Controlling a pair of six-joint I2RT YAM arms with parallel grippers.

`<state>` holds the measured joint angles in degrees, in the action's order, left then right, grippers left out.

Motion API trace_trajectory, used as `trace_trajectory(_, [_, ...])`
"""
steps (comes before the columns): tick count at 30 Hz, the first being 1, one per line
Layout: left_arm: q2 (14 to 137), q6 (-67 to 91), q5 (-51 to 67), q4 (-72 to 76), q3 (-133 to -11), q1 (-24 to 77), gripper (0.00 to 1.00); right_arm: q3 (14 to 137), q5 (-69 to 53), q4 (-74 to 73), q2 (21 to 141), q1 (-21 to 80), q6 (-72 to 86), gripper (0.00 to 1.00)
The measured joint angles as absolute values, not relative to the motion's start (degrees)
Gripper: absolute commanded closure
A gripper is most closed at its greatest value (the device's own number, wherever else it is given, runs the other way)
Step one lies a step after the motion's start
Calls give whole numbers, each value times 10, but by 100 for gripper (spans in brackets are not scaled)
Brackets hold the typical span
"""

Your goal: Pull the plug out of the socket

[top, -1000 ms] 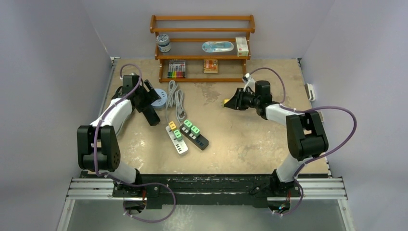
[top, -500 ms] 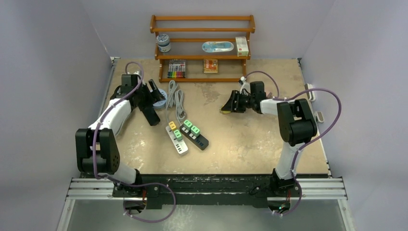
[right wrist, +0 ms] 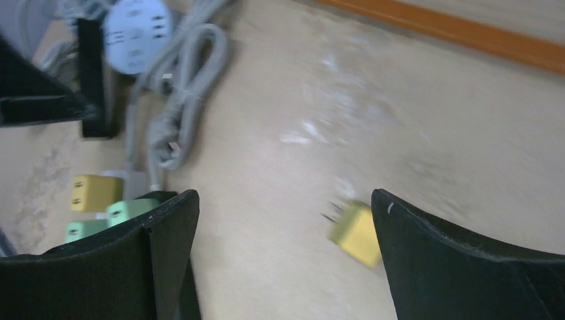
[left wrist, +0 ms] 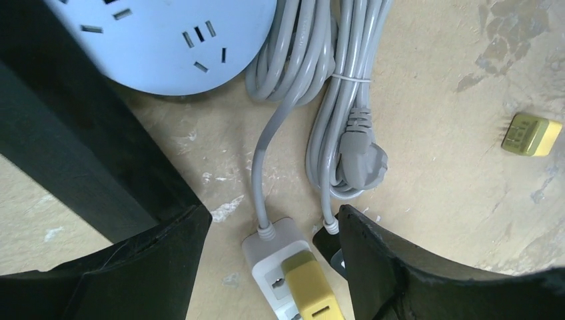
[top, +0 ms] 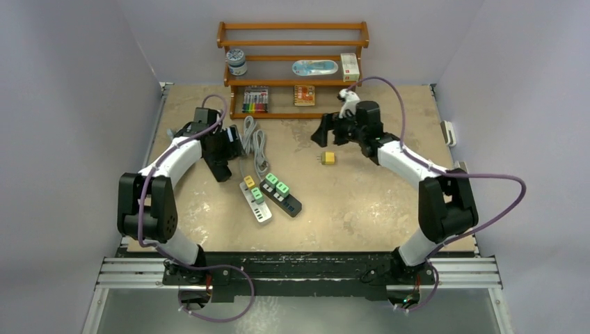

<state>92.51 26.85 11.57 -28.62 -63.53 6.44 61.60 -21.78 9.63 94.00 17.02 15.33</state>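
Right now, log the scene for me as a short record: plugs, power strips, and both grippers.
loose yellow plug: lying on the table, free of any socket
white power strip: carries a seated yellow plug and a green plug
black power strip: carries two green plugs
right gripper: open, empty, hovering near the loose plug
left gripper: open, near the white strip's cable end

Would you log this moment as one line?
right end effector: open | yellow plug: loose on table | left end effector: open near white strip
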Motion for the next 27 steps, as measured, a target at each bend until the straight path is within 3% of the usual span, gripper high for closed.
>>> trace_trajectory(5, [886,285,110,-288,-621,63,30,672,-171,86,935,312,88,6])
trace_trajectory(12, [838,315,105,-303,-586,36,30,799,-140,49,1040,470,49,15])
trace_trajectory(20, [783,344,106,-325,-538,-66,30,877,-97,-34,1149,535,30,25])
trace_trajectory(27, [755,349,120,-328,-526,-80,30,903,-95,-86,1176,544,25,35])
